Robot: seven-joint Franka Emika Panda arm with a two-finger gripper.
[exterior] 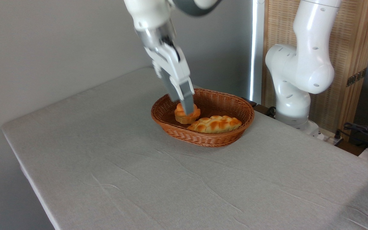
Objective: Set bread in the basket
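Small round orange-brown bun (187, 115) at frame centre. Grey wrinkled cloth covers bench (139, 166). Wooden slatted panel (356, 64) upper right. Cables (363, 134) at right edge.

A plain, smooth pale grey wall (43, 48) fills the left and centre of the view behind a long bench covered in a light grey, faintly creased cloth (171, 179). Past the bench's far right corner, a narrow bright vertical strip of light (253, 48) runs down beside a tall panel of light woven cane framed in pale wood (353, 64). Low at the far right, beyond the bench's right edge, lies a blurred tangle of dark cables (363, 132).
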